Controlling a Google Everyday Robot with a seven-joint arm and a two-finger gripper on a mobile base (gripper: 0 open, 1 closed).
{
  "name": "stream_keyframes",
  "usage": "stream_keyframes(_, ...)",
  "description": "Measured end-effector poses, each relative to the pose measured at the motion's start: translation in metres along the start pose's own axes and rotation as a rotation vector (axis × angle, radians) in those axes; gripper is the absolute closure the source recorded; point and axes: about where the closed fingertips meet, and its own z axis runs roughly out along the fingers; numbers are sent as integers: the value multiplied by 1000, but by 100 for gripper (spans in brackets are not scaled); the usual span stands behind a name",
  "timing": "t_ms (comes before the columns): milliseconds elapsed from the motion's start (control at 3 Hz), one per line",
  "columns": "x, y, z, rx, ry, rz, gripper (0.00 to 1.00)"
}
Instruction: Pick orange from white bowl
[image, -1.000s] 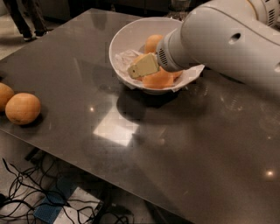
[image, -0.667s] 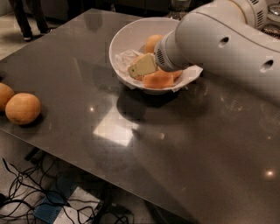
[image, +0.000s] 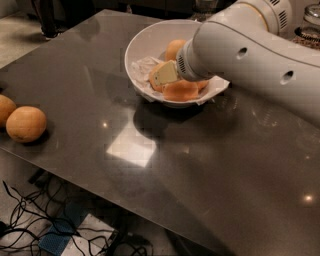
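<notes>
The white bowl (image: 137, 47) stands at the back middle of the dark table, lined with crumpled white paper (image: 142, 67). Several oranges lie in it: one at the back (image: 174, 49), one at the front (image: 180, 91), and one at the left (image: 154, 80). My gripper (image: 165, 74) reaches into the bowl from the right, low among the oranges and against the left one. The big white arm (image: 250, 55) covers the bowl's right side.
Two more oranges (image: 26, 124) (image: 4, 109) lie on the table at its left edge. A glass jar (image: 311, 22) stands at the back right. Cables (image: 30, 225) lie on the floor below the table's front edge.
The arm has shifted slightly over the bowl. The gripper stays down among the oranges in about the same place.
</notes>
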Motion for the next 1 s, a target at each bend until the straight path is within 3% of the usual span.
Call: stream_keyframes(1000, 33, -12, 18, 33, 98, 83, 15)
